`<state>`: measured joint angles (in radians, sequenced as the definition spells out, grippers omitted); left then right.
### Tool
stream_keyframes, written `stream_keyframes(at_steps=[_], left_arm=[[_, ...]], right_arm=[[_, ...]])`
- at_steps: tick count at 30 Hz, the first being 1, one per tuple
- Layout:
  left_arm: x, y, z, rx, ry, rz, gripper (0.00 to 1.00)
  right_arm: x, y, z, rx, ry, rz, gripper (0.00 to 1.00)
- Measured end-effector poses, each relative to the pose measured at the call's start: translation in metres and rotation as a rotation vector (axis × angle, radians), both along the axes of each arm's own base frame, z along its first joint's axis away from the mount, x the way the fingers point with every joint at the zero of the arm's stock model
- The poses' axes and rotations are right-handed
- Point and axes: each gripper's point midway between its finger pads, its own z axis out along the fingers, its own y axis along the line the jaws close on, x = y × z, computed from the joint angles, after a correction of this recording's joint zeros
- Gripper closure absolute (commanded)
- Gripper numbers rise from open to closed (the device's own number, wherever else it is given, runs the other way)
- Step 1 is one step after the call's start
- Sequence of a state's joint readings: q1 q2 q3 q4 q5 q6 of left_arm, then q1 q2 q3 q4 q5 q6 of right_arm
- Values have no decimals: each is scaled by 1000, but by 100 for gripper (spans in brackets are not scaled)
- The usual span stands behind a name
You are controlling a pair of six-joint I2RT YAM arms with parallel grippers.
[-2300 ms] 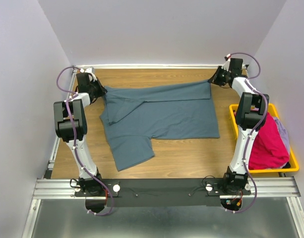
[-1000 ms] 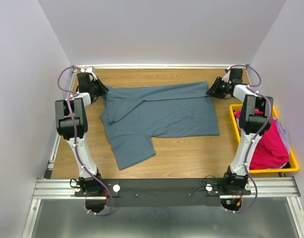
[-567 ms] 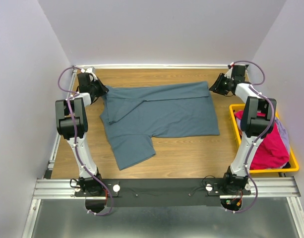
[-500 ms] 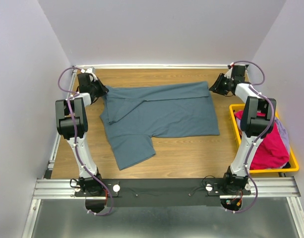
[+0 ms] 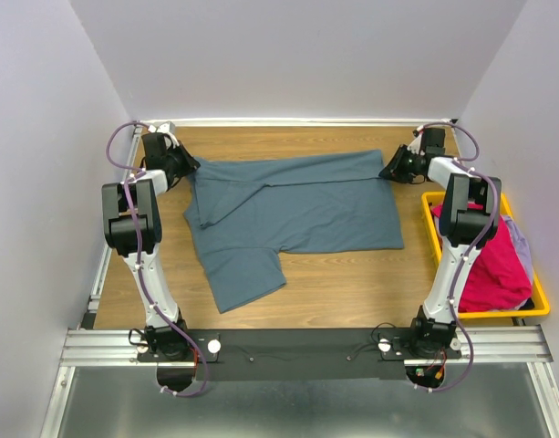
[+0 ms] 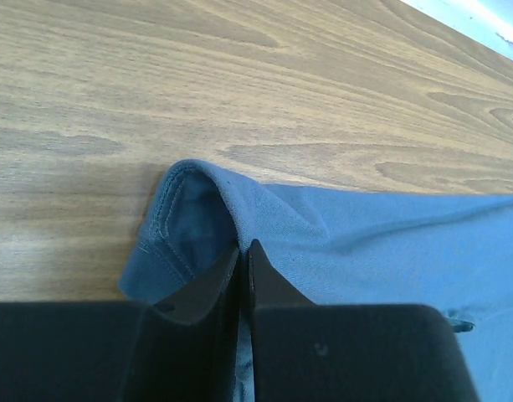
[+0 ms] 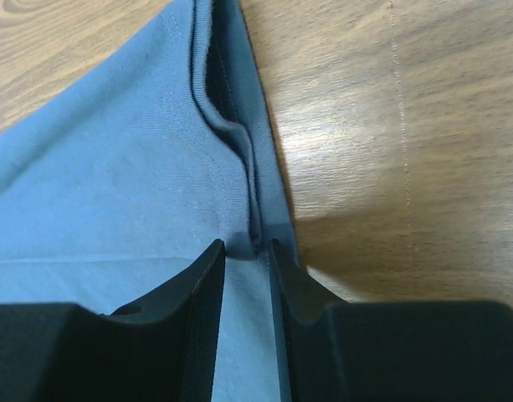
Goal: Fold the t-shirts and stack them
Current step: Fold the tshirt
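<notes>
T-shirt position: the blue-grey t-shirt (image 5: 297, 205) is lying spread from the far part of the table (image 5: 352, 283) nearly to its near edge at the left, its long axis running left to right between the arms.
Left tool: the left tool (image 6: 242, 247) is clamping the shirt's far left corner.
Right tool: the right tool (image 7: 246, 244) is straddling the shirt's far right edge, jaws narrowly apart, cloth stretching away to its left.
Views: the top view is showing both corners attended; only the wrist views are showing the grips.
</notes>
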<state>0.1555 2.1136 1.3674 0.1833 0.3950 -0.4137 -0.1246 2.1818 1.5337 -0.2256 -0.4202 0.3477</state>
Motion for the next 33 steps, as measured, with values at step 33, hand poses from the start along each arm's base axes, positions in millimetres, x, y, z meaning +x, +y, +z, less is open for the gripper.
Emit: stream_keyframes(at_steps=[33], left_arm=[[4, 2, -14, -10, 29, 7, 85]], right_arm=[[-11, -19, 11, -96, -12, -45, 99]])
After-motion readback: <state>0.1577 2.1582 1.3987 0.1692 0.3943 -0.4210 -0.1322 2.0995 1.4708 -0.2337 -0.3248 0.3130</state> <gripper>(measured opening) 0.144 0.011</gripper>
